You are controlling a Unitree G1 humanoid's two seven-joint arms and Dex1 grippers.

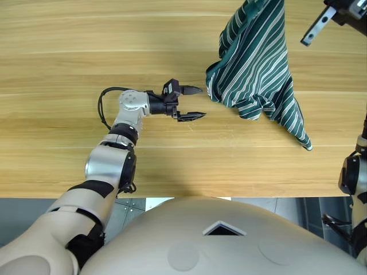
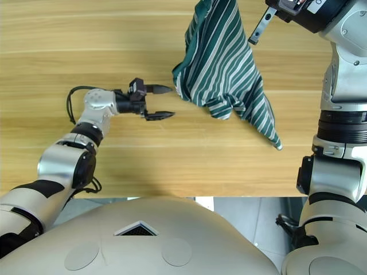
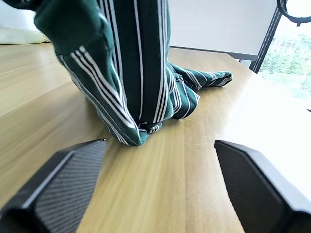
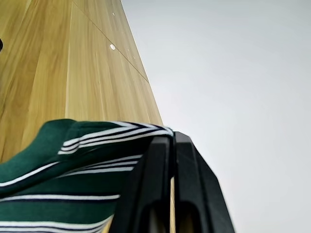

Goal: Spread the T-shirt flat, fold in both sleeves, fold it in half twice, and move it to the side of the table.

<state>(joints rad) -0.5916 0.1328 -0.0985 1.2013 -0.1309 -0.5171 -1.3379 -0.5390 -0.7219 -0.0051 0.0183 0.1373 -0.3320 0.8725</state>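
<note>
A dark green T-shirt (image 1: 255,63) with white stripes hangs bunched from above, and its lower folds rest on the wooden table (image 1: 69,51) right of centre. One corner trails toward the front right (image 1: 304,143). My right gripper (image 4: 171,138) is raised over the far right of the table, shut on an upper edge of the T-shirt (image 4: 73,184). Low over the table, my left gripper (image 1: 196,102) is open, just left of the shirt's lowest folds and apart from them. In the left wrist view the cloth (image 3: 131,73) stands a short way beyond the left gripper's fingers (image 3: 58,184).
Bare wood stretches across the left half and the far side of the table. The table's front edge (image 1: 172,197) runs close to my body, with floor below it. A wall and a window (image 3: 291,63) lie beyond the table's right end.
</note>
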